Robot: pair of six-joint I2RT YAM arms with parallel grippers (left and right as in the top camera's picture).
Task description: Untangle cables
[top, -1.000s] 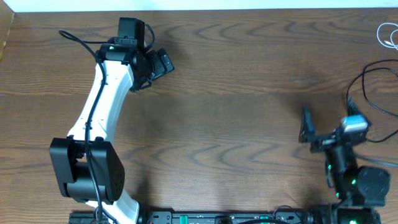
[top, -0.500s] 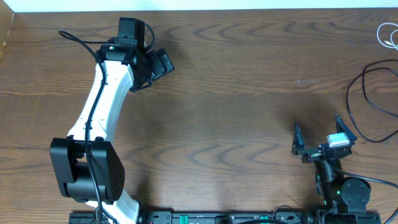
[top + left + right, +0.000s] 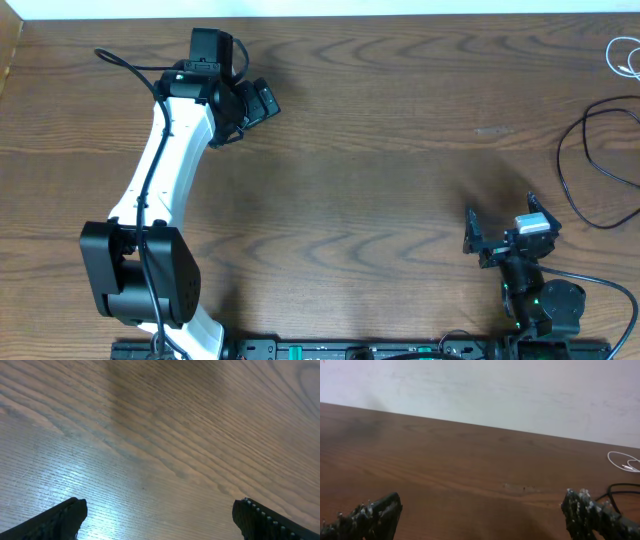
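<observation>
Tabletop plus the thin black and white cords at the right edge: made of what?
Brown table: wood or wood-look laminate, semi-gloss; grain lines throughout, glare in the left wrist view.
Thin black cable: likely rubber or plastic jacket, matte; lies in a limp loop.
Thin white cable: probably plastic-jacketed too; too small to judge finish.

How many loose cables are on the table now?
2: black cable loops along the right edge; white cable sits at the far right corner. Both run off frame.

A dark wood-grain table (image 3: pixel 400 170) stretches before me to a plain white wall (image 3: pixel 495 395), light glinting off the wood.
</observation>
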